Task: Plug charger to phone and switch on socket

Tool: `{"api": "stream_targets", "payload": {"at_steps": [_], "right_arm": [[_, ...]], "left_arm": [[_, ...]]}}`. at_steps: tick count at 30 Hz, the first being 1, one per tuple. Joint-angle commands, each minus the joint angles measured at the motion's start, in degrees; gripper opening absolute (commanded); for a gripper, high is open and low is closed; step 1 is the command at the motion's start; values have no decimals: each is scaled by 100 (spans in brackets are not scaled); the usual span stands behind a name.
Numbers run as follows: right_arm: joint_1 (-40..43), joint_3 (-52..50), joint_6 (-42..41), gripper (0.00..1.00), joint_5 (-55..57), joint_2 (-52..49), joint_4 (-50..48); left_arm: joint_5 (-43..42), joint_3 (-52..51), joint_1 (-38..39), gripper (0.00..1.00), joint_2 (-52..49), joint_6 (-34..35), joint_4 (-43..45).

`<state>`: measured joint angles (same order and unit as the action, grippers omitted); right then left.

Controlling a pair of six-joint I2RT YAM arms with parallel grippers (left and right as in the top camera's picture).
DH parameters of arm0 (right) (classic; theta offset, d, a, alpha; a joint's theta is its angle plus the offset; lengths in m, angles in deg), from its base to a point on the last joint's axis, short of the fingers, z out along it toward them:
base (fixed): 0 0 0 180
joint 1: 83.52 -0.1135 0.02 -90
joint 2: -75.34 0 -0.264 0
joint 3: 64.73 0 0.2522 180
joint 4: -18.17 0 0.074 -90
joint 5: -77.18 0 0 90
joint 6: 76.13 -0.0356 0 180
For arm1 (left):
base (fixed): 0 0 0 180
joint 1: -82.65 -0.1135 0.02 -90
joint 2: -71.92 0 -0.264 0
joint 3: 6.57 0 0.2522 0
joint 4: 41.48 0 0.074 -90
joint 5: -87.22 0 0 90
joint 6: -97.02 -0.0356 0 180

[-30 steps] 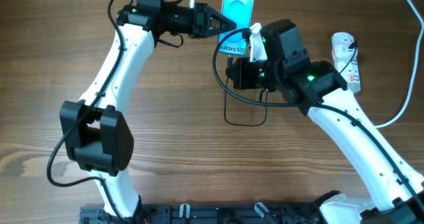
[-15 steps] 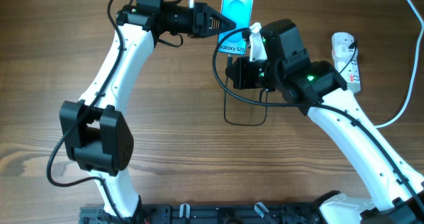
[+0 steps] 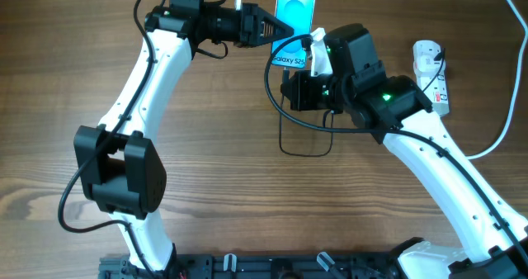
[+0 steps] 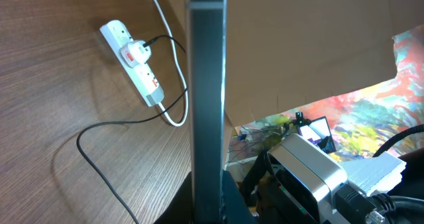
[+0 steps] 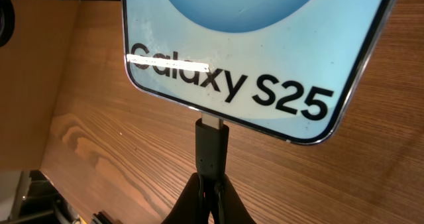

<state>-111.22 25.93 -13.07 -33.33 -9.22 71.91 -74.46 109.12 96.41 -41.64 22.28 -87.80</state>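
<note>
While the right gripper [image 5: 211,184] pinches the charger [image 5: 211,148], its tip touches the phone [image 5: 252,38].

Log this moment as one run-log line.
left pincer: shut on phone | right pincer: shut on charger connector, at phone's bottom port | socket: untouched

Overhead looking down, wrist views close, sharing the phone [image 5: 252,45]

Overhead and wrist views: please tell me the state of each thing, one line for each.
phone: screen lit, gripped at one edge.
left gripper: shut on the phone.
right gripper: shut on the charger.
charger: tip at the phone's bottom port, metal showing, not fully in.
socket: a plug is in it; switch position unreadable.
</note>
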Motion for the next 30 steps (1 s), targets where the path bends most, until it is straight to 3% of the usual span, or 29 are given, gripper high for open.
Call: {"api": "stream_targets", "payload": {"at_steps": [1,22,26,30], "right_arm": [[0,120,-2,4,122,-66,-92],[267,122,131,6,101,-63,-223],[267,122,127,33,98,-63,-177],[267,122,146,39,-116,-63,-125]], "left_arm": [[-164,9,-4,4,138,-160,-2],[-179,9,-4,4,138,-310,-170],[-177,9,-4,4,138,-306,-173],[107,9,-4,4,138,-201,-181]]}}
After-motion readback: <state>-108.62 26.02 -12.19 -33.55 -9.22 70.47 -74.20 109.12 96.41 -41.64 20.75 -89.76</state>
